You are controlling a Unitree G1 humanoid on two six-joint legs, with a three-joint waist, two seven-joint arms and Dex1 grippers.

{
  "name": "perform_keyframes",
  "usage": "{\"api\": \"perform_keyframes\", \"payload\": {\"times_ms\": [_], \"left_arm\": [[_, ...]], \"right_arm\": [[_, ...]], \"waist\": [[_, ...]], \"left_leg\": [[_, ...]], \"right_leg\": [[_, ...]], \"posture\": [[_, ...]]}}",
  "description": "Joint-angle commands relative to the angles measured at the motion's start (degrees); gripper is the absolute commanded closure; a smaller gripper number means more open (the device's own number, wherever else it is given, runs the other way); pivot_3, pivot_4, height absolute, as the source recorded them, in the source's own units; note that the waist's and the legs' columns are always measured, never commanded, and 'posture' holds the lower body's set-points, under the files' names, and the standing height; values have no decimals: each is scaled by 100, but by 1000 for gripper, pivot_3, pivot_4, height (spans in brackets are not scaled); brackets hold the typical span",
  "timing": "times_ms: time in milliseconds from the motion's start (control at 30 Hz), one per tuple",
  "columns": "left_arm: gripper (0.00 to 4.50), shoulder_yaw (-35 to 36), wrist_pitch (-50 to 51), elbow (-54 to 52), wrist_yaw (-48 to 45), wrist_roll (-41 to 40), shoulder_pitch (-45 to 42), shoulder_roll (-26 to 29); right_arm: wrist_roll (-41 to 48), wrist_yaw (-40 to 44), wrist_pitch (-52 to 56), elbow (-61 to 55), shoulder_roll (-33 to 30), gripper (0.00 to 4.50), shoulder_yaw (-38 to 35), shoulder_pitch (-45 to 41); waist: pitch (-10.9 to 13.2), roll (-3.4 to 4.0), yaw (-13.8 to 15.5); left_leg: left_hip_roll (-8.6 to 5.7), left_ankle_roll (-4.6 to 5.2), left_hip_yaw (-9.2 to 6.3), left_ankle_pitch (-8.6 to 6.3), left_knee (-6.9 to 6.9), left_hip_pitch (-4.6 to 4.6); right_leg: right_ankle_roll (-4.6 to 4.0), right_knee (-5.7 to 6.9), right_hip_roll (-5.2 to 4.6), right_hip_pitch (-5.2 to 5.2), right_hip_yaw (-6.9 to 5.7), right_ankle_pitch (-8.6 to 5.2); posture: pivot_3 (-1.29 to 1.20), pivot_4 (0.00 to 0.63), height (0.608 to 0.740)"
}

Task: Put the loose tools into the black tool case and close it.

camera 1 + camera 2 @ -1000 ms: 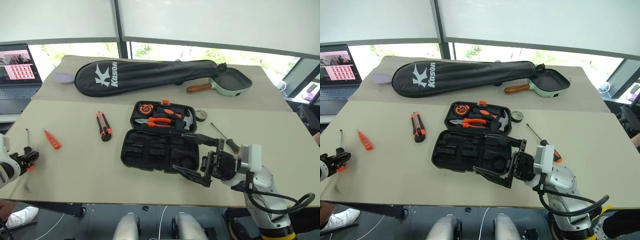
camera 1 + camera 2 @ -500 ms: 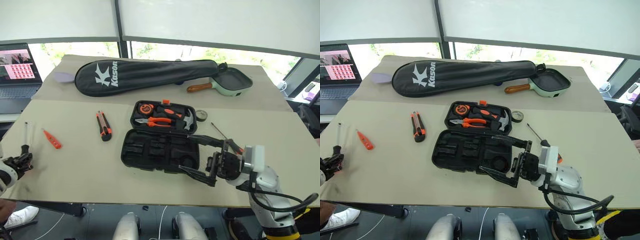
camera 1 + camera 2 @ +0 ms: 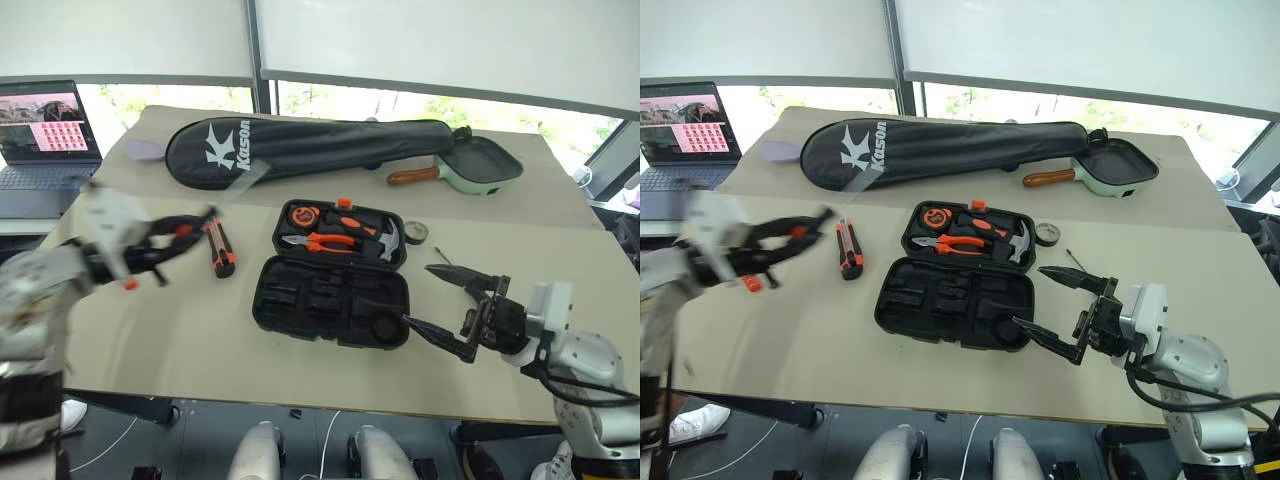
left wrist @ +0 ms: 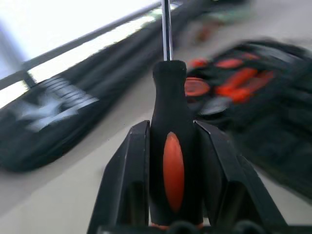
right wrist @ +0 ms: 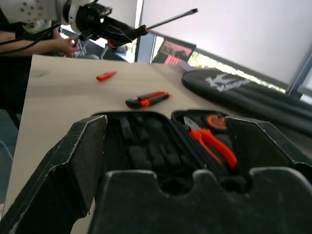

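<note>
Head views: the left gripper (image 3: 170, 243) is now swinging in over the table toward the black tool case (image 3: 335, 275), where a second back it was over the table's left end — it is carrying a screwdriver (image 3: 790, 232), so a tool is coming to the case. The right gripper (image 3: 455, 312) is easing off to the right of the case, fingers spread wide and holding nothing. The case is lying open mid-table, its front half with bare slots, its back half already holding pliers, a hammer and a tape measure.

Count of loose tools: one utility knife (image 3: 219, 249) left of the case, one tester pen (image 3: 750, 283) near the left gripper, one tape roll (image 3: 416, 232) at the case's back right corner, one second screwdriver (image 3: 1076, 261) just right of the case — partly hidden by the right gripper. One racket bag (image 3: 310, 147) and one green pan (image 3: 482, 166) are sitting at the back, one laptop (image 3: 45, 137) far left.

Left wrist view: both fingers (image 4: 127, 180) are clamping the orange-and-black handle, shaft pointing away toward the racket bag.

Right wrist view: wide-open fingers (image 5: 73, 170) are framing the open case; knife and pen are lying beyond it.
</note>
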Motion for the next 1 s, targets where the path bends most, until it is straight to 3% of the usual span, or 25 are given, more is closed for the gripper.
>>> {"api": "perform_keyframes", "payload": {"times_ms": [33,200,300,567,1000], "left_arm": [[3606,-916,-570,380,-533,650,-744,-235],[3606,-1977,-1588,1417,-956,1659,-1529,-598],[3606,-2234,-2048,2048,-943,2054,-1827,-740],[3606,-2286,-2234,3123,-601,2421,-2353,-1317],[3606,-2451,-2894,3977,-558,2876,-2609,-1505]], "right_arm": [[65,-247,428,-285,-209,0,-267,151],[-40,-834,1517,-652,-755,0,-363,143],[-4,-1072,2044,-734,-1041,0,-398,-73],[-92,-787,2040,-435,-1164,0,-288,-603],[-170,-501,2082,-383,-1010,0,-103,-835]], "waist": [[1,2,-26],[10,17,-129],[10,17,-139],[14,14,-90],[14,15,-56]], "left_leg": [[2,0,1,0,0,-2],[8,1,-4,0,0,-13],[7,1,-5,0,2,-15],[4,4,-12,-2,28,-36],[5,12,-18,-7,56,-54]], "right_leg": [[0,0,6,-2,5,0],[0,4,28,-18,23,-2],[2,5,27,-17,23,-2],[16,3,23,-19,18,-3],[20,9,22,-22,10,-1]], "posture": [[0,150,740],[0,150,740],[0,150,740],[0,150,740],[0,150,740]]}}
